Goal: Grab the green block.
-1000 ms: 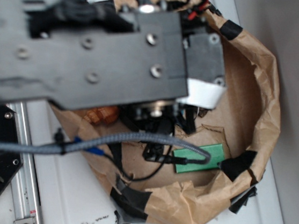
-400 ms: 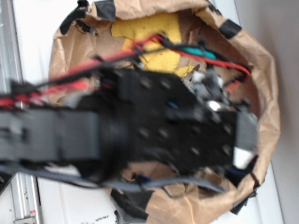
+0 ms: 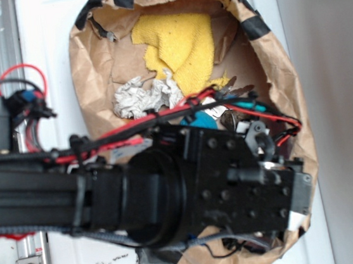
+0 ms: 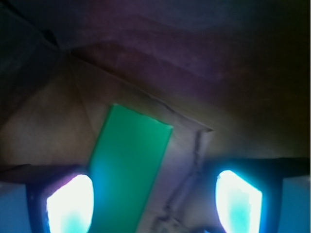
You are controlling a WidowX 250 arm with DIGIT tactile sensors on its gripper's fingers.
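1. Here, on my wrist feed, the gripper (image 4: 153, 201) stands wide open with nothing in it; its two glowing fingertips (image 4: 70, 204) sit at the bottom corners.
2. The green block (image 4: 129, 167) lies flat on brown paper, slanted, its lower end just beside the left-hand fingertip and reaching into the gap.
3. From outside, I see the arm (image 3: 195, 187) covering the lower part of the paper bag (image 3: 87, 72), hiding the block.
4. A yellow cloth (image 3: 176, 43) and crumpled paper (image 3: 147, 96) lie further up the bag.

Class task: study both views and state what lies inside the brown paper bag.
Inside the paper bag: a yellow cloth, crumpled white paper and, in the wrist view, the green block between the open hand. The arm hides the bag's lower part.
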